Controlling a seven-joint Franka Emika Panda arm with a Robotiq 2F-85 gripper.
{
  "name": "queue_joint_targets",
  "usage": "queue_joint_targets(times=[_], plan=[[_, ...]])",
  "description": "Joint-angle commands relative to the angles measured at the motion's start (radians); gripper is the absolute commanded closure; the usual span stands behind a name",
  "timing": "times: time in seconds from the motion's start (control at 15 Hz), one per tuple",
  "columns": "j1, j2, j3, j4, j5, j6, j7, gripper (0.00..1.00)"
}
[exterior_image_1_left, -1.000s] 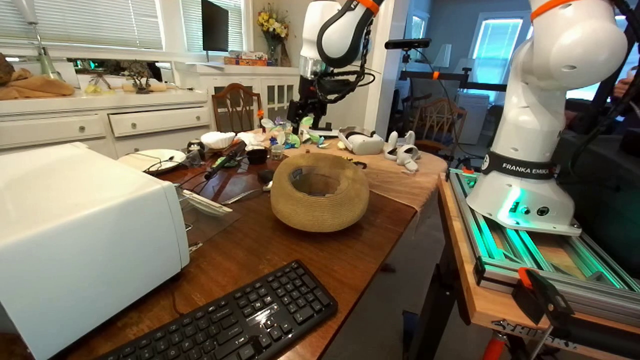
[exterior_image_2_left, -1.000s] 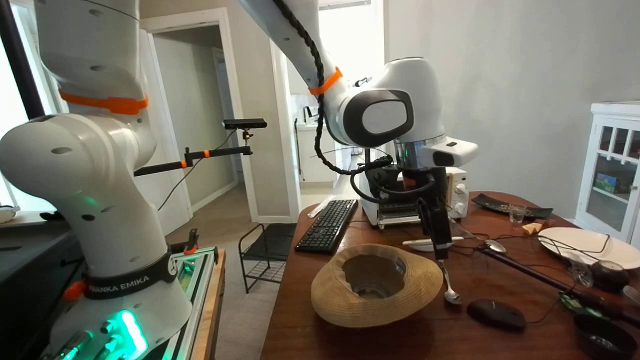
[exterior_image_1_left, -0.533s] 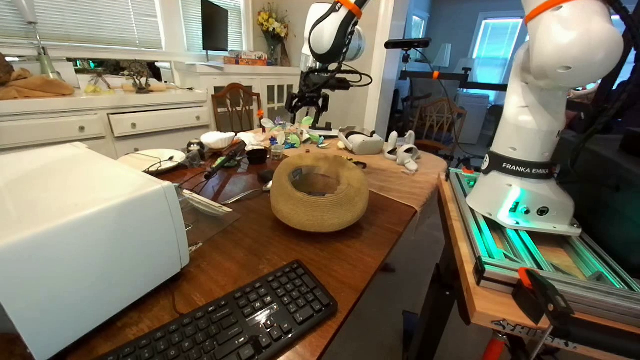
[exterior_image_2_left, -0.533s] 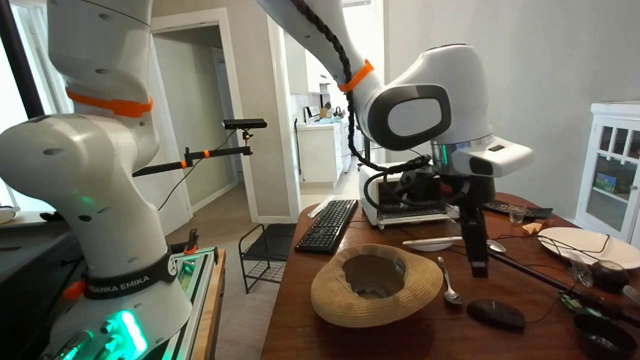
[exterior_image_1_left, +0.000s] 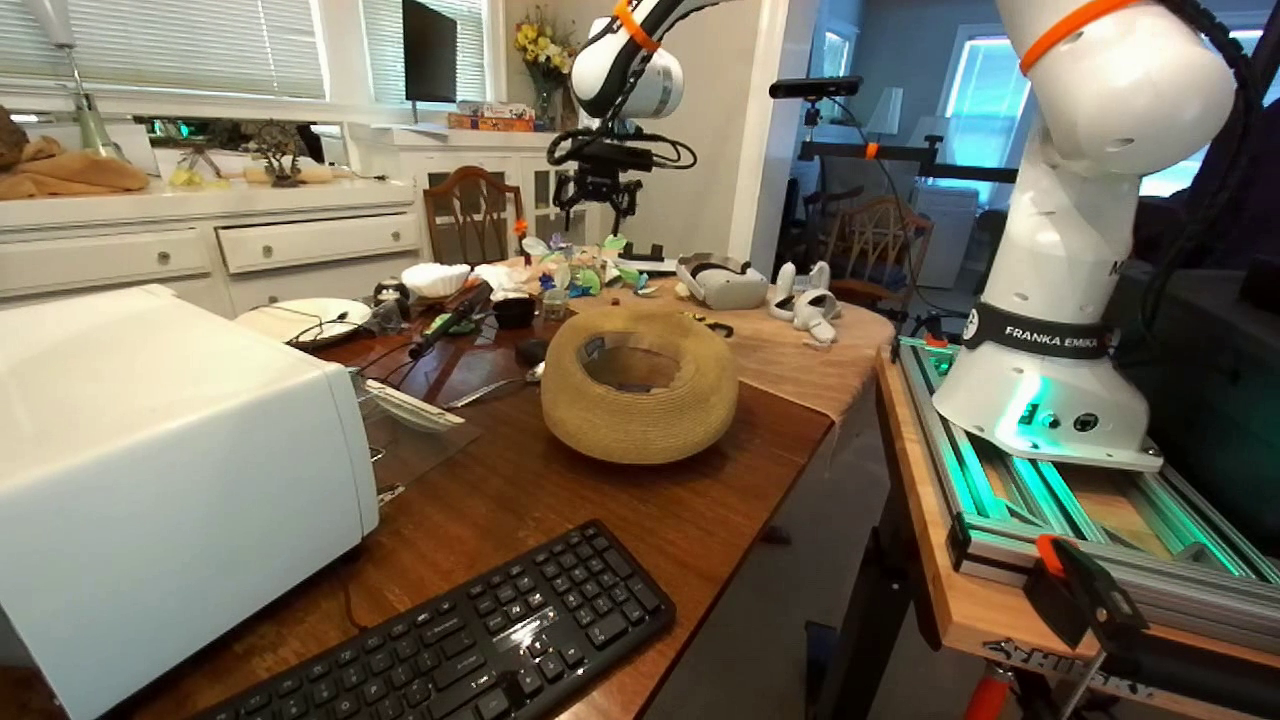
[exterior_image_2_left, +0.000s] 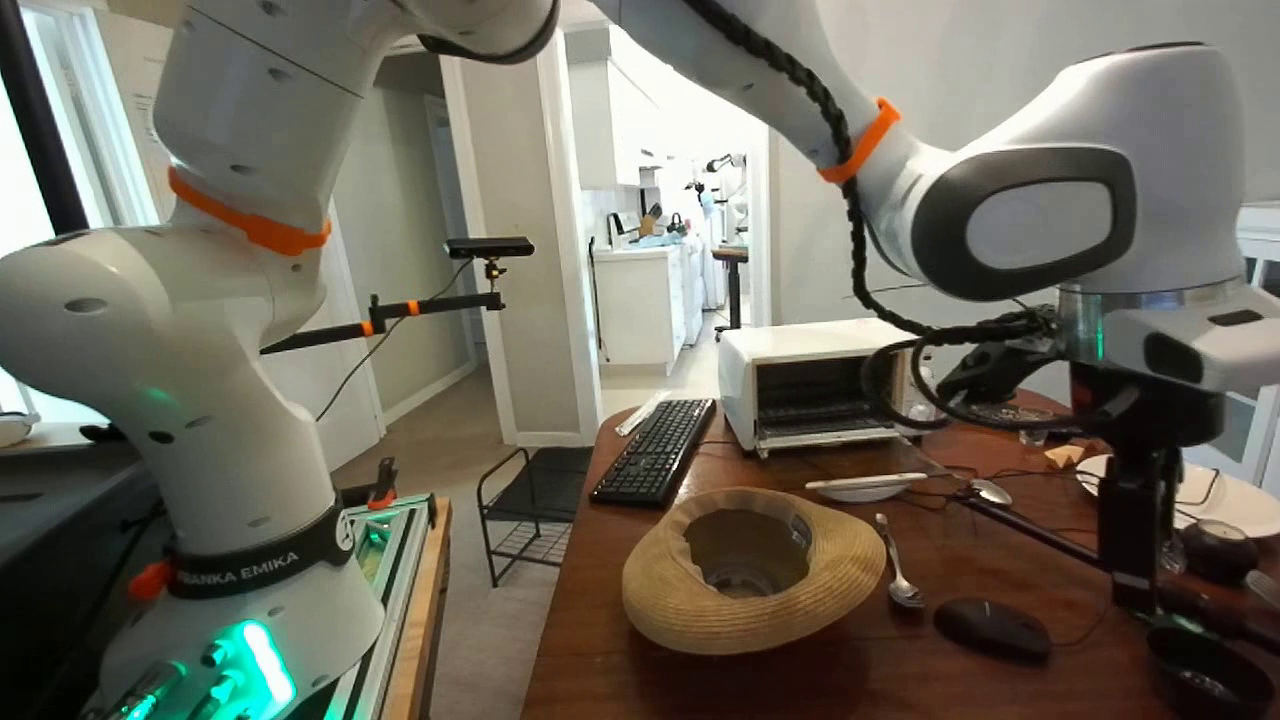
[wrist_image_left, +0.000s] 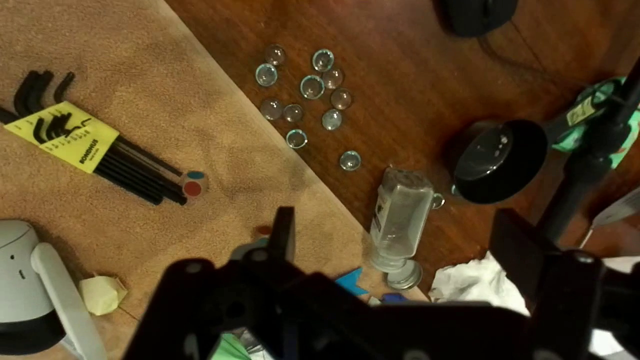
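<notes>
My gripper (wrist_image_left: 395, 220) is open and empty, pointing down above the table; it also shows in both exterior views (exterior_image_1_left: 593, 225) (exterior_image_2_left: 1135, 590). In the wrist view a clear square glass bottle (wrist_image_left: 402, 215) shows between the spread fingers, below them and not touched. A round metal-rimmed lid (wrist_image_left: 404, 275) is by its neck. Several clear glass beads (wrist_image_left: 312, 87) lie on the wood above the bottle in the picture. A black bowl (wrist_image_left: 500, 162) stands to the bottle's right. White crumpled paper (wrist_image_left: 480, 282) is near the right finger, and a blue paper piece (wrist_image_left: 352, 281) near the left.
A straw hat (exterior_image_1_left: 640, 420) lies crown down on the table, with a spoon (exterior_image_2_left: 898, 570) and a black mouse (exterior_image_2_left: 992, 628) beside it. A toaster oven (exterior_image_2_left: 825, 385), keyboard (exterior_image_2_left: 655, 450), white plate (exterior_image_1_left: 305, 320), hex keys (wrist_image_left: 90, 140) and white headset (exterior_image_1_left: 722, 283) are around.
The arm has swung away from the hat and spoon, toward the table's cloth-covered end. The gripper has turned, and its spread fingers now show clearly. The objects on the table have not moved.
</notes>
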Motion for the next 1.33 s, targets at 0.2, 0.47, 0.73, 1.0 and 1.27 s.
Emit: queue_joint_targets(times=[0.2, 0.47, 0.73, 1.0, 1.27], plan=[[-0.082, 0.302, 0.016, 0.412, 0.11, -0.212, 0.249, 0.0], [-0.102, 0.317, 0.038, 0.424, 0.125, -0.24, 0.275, 0.0], [-0.132, 0.394, 0.061, 0.525, 0.149, -0.287, 0.305, 0.0], [-0.137, 0.425, 0.057, 0.574, 0.131, -0.286, 0.294, 0.0], [-0.139, 0.507, 0.016, 0.7, 0.069, -0.308, 0.318, 0.0]])
